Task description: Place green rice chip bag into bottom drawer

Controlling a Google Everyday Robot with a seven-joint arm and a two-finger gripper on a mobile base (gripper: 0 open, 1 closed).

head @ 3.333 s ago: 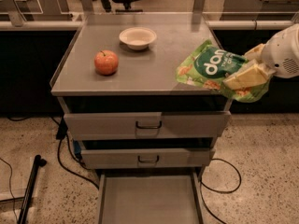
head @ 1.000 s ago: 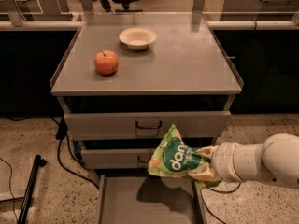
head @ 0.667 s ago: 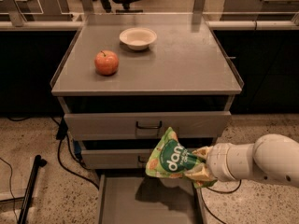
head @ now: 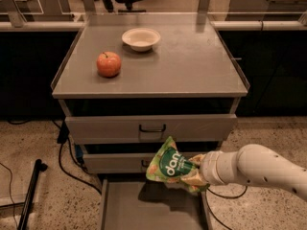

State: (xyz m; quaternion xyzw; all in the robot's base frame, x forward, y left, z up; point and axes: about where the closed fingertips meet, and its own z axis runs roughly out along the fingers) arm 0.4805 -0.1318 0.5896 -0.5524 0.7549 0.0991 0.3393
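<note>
The green rice chip bag (head: 168, 166) is a light-green pouch with a dark green round logo. It hangs in the air over the open bottom drawer (head: 144, 205), in front of the middle drawer. My gripper (head: 193, 172) comes in from the right on a white arm and is shut on the bag's right edge. The bag casts a shadow on the drawer's flat grey floor. The bottom drawer is pulled out toward me and holds nothing that I can see.
A red apple (head: 109, 63) and a white bowl (head: 141, 38) sit on the cabinet top (head: 192, 66). Two shut drawers with dark loop handles (head: 152, 128) are above the open one. Black cables (head: 67, 166) and a black pole (head: 29, 195) lie on the floor at left.
Since 3.3 s ago the bag went from above the cabinet's right edge down to in front of the drawers. Over the last second it has shifted slightly left over the bottom drawer.
</note>
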